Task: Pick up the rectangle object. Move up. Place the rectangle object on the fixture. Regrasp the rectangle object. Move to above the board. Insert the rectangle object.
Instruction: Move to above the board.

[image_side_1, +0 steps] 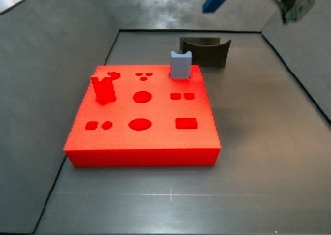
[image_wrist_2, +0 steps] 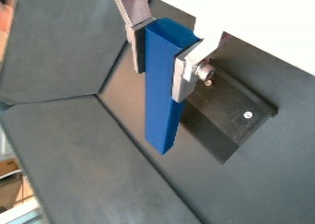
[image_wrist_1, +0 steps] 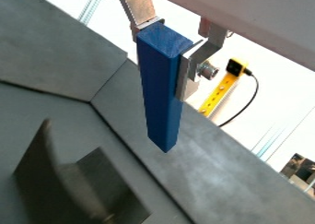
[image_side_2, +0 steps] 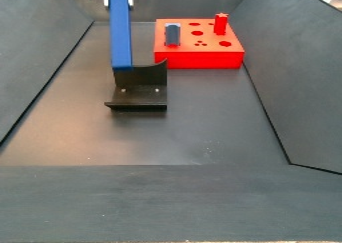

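- Your gripper hangs high above the fixture, fingers clamped on the rectangle object, held tilted.
- The board lies well apart on the floor.

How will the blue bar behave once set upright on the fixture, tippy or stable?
Likely tippy: the rectangle object is long, slim and hangs at a slant from the gripper, fingers at its top. It looks rigid, straight-edged, unlikely to roll. The fixture probably steadies it.
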You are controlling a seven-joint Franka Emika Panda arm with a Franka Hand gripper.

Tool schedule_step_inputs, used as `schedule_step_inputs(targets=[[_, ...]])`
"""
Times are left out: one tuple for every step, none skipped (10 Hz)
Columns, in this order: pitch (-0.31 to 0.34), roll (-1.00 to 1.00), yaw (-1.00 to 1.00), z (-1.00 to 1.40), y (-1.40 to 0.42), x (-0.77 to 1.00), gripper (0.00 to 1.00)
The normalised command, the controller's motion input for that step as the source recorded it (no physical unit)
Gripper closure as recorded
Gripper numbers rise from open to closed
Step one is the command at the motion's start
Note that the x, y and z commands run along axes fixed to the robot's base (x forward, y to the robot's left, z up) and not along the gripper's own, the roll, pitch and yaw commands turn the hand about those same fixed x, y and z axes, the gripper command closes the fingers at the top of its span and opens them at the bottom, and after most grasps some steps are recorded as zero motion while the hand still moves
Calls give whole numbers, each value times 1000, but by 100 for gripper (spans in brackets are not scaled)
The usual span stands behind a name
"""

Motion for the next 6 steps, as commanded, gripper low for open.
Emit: schedule_step_inputs(targets=[[68, -41, 19, 1000, 90, 59, 100], [80, -42, 23, 1000, 83, 56, 100], [98, -47, 34, 1000, 72, 52, 100], [105, -48, 40, 1000, 66, 51, 100], [115, -49, 55, 1000, 53, 49, 100], [119, -47, 62, 1000, 47, 47, 100]])
